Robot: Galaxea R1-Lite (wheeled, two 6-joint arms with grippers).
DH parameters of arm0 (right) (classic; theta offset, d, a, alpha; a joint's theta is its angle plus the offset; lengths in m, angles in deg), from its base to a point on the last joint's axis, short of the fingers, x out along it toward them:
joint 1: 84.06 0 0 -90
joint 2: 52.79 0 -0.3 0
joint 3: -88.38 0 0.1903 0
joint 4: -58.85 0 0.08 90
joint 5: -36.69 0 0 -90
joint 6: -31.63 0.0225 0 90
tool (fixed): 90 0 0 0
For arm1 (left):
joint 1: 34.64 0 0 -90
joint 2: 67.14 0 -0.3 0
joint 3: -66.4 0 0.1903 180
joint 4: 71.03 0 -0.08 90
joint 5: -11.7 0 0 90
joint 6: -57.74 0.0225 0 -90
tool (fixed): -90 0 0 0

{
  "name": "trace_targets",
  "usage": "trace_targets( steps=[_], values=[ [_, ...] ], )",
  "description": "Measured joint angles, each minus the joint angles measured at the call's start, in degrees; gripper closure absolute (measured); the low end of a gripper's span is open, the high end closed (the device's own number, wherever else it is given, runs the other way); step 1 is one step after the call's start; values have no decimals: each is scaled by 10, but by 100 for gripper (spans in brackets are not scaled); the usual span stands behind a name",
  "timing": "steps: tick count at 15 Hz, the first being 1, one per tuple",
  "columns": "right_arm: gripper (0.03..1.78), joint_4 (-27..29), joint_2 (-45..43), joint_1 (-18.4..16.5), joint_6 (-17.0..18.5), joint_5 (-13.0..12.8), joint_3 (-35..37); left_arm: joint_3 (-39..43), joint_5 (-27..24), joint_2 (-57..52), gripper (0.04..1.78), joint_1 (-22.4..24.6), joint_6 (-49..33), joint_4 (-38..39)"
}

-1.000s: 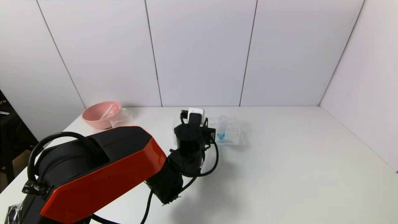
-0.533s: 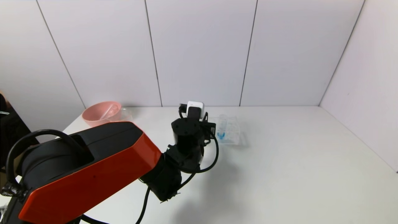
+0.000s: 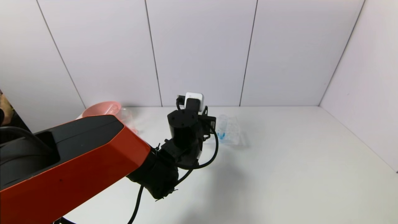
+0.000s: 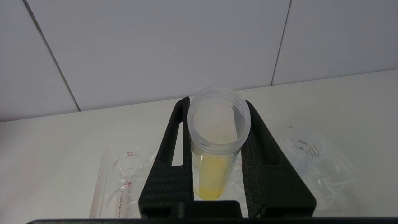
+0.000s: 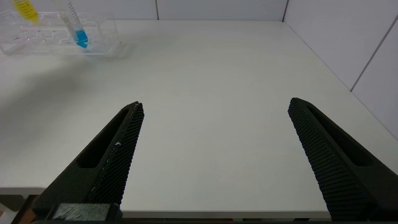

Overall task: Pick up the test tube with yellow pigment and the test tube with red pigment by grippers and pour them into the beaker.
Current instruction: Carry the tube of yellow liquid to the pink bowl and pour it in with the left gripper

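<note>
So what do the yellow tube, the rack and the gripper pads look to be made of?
The test tube with yellow pigment: probably clear, faintly frosted plastic; threaded rim, printed graduations. The rack: clear, glossy, likely acrylic; the table shows through its walls. The left gripper, shut on the tube, and the open right gripper: matte black pads with a fine ribbed texture, possibly rubber.

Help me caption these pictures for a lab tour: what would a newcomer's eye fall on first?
First the big orange and black left arm filling the near left of the head view. Its left end effector is shut on the test tube with yellow pigment, lifted above the clear tube rack, where a blue-liquid tube stands. The right end effector hangs open near the table's front edge.
</note>
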Motion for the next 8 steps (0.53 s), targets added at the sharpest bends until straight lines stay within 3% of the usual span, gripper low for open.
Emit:
trace_targets(
  steps=[8],
  values=[
    [11,0,0,0,0,0,0,-1,-1,-61,137,-5,32,-27]
  ],
)
